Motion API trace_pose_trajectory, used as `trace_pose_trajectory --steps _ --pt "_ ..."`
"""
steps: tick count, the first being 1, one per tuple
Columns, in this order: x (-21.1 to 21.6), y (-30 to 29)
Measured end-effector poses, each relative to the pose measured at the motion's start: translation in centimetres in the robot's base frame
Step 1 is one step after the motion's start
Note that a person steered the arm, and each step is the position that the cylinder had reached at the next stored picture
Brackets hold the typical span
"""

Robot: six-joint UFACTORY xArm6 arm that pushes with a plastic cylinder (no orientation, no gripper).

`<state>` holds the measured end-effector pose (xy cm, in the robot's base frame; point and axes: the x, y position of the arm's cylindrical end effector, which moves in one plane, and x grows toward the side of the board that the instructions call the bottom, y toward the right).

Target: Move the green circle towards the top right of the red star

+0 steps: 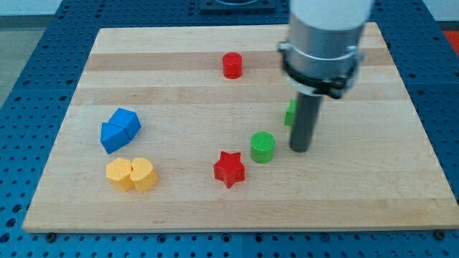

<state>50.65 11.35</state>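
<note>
The green circle [262, 146] lies on the wooden board [179, 208], just up and to the right of the red star [229, 169] and close to it. My tip [300, 150] rests on the board a little to the right of the green circle, with a small gap between them. The rod and the arm's grey body rise from it toward the view's top.
A second green block [290, 112] is mostly hidden behind the rod. A red cylinder [232, 65] stands near the view's top. Two blue blocks [119, 128] and two yellow blocks [132, 174] sit at the view's left.
</note>
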Motion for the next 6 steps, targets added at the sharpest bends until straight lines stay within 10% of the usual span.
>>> trace_pose_trajectory --steps 2,6 --pt "7.4 1.6" --pt "11.2 -16.0"
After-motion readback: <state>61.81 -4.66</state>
